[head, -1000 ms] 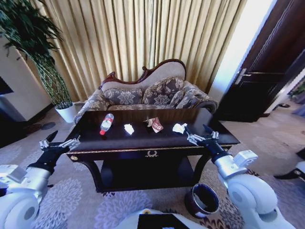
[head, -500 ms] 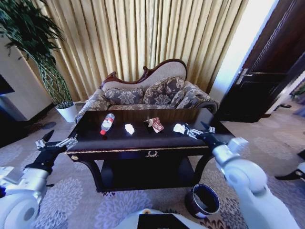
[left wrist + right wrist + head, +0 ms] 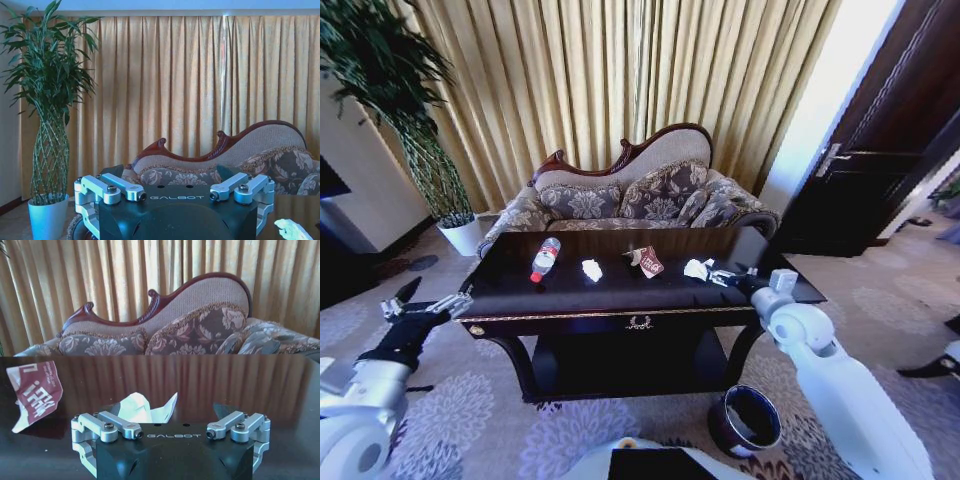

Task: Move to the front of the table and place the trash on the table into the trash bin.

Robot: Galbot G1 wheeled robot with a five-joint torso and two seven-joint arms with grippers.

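Trash lies across the worktop [image 3: 570,295]: bottle [image 3: 544,259] far left, paper [image 3: 591,270], wrapper [image 3: 646,262], second paper [image 3: 695,268] just beside the right end effector [image 3: 719,276], spread open and empty. Bin [image 3: 745,421] stands on the floor, near right. Left end effector [image 3: 424,305], open and empty, hangs off the left edge.
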